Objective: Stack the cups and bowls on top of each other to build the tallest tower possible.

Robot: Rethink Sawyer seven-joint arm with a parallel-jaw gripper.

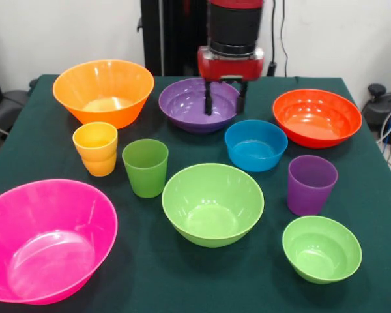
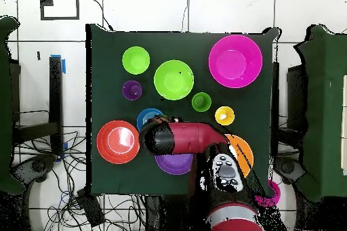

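Green cloth table (image 1: 378,215), cups and bowls spread singly, except two stacked yellow cups.
Top centre of the front view, the gripper (image 1: 224,99) hangs with fingers apart and empty above the purple bowl (image 1: 189,104). Blue bowl (image 1: 255,145) sits mid-right beside the purple cup (image 1: 311,184); green cup (image 1: 145,167) and yellow cups (image 1: 96,148) mid-left; lime bowl (image 1: 212,203) centre.
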